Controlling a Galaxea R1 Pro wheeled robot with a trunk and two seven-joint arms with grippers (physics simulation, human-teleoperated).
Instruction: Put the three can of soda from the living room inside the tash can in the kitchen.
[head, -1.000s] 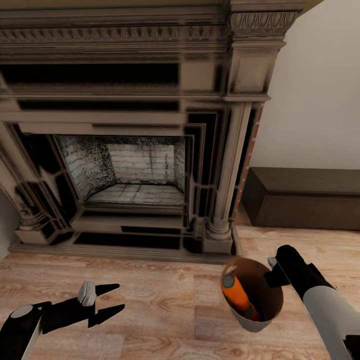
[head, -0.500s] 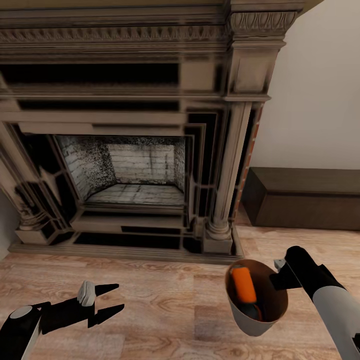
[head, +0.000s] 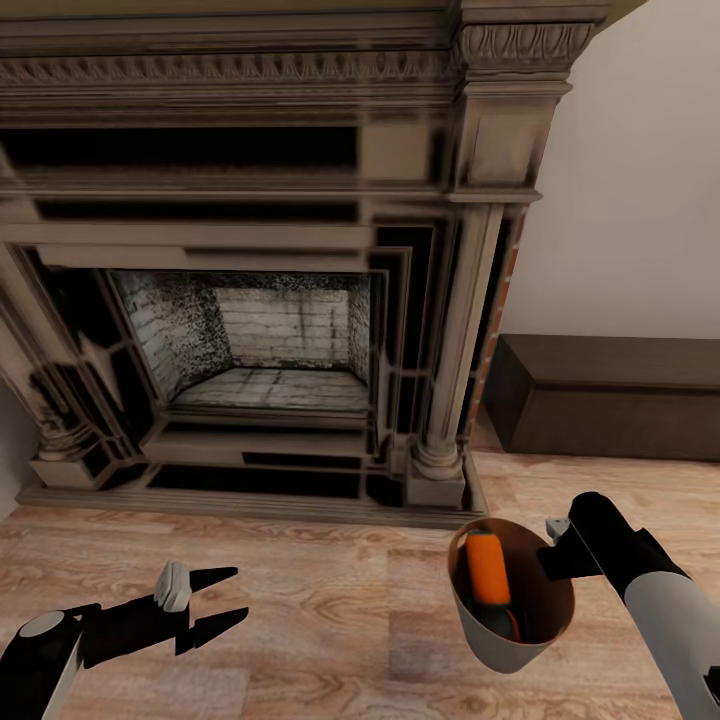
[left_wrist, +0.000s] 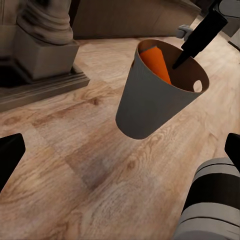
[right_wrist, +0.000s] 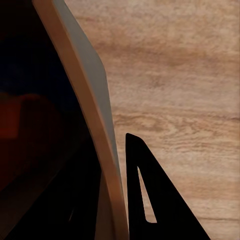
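Left claw (head: 215, 603) hangs empty, fingers apart, low over the wood floor (head: 330, 610). Right claw (head: 553, 545) is clamped on the trash can (head: 500, 640) rim, holding it tilted off the floor as a carrier; orange soda can (head: 488, 570) rides inside.
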